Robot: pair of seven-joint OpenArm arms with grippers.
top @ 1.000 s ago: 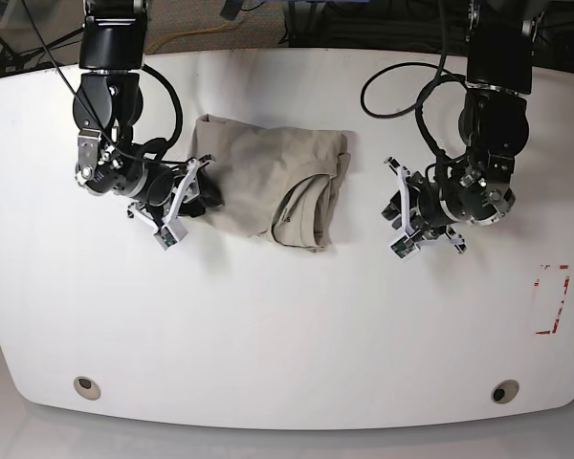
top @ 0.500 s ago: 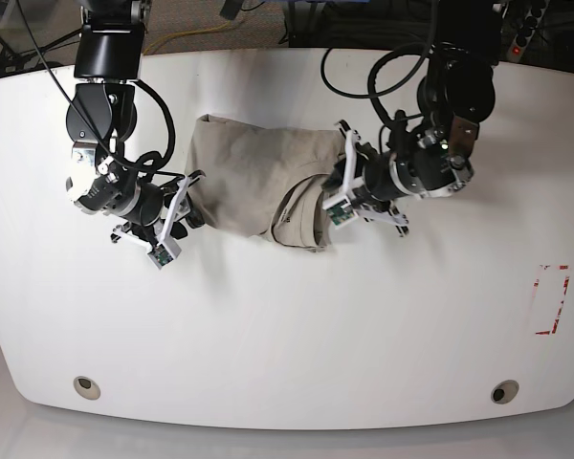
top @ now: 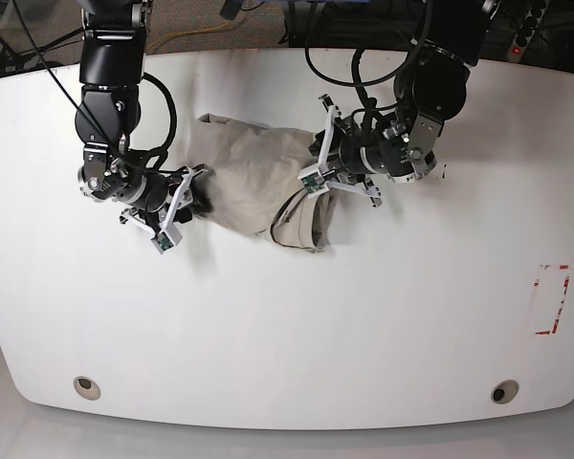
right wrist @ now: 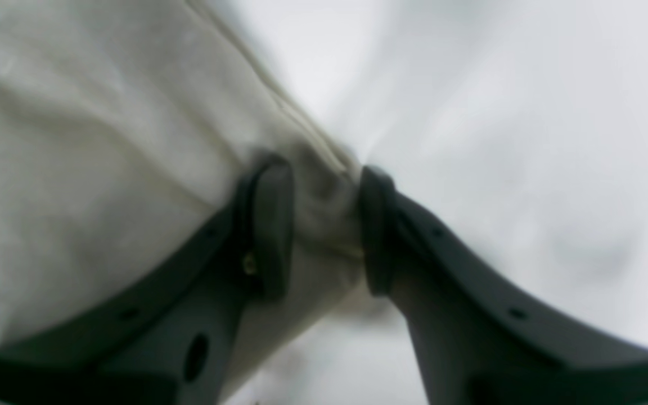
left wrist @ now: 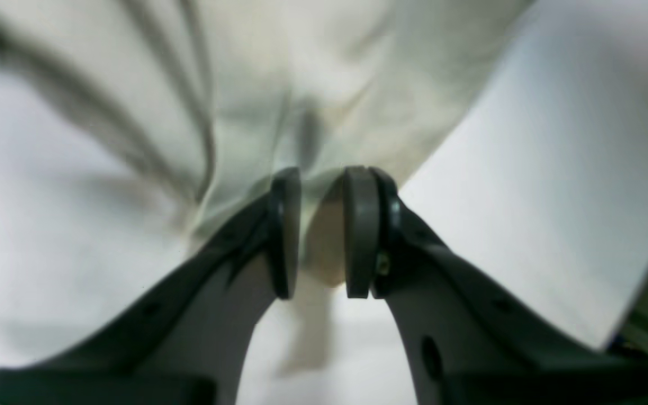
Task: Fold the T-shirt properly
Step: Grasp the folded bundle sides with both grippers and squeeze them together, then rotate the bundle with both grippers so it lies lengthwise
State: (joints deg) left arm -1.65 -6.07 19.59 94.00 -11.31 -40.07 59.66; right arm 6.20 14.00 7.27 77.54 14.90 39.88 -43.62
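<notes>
The beige T-shirt (top: 253,172) lies partly folded and wrinkled on the white table (top: 287,316), left of centre at the back. My left gripper (top: 323,170) is at the shirt's right edge, by the collar fold. In the left wrist view the left gripper (left wrist: 321,180) is part shut and empty above the T-shirt (left wrist: 301,73). My right gripper (top: 187,196) is at the shirt's left edge. In the right wrist view the right gripper (right wrist: 324,174) is part shut over the edge of the T-shirt (right wrist: 76,140).
A red tape mark (top: 552,299) sits near the table's right edge. Two round grommets (top: 87,386) (top: 503,391) lie near the front edge. Cables (top: 383,57) hang behind the left arm at the table's back.
My left arm has swung from the table's right side over to the shirt's right edge. My right gripper has stayed at the shirt's left edge.
</notes>
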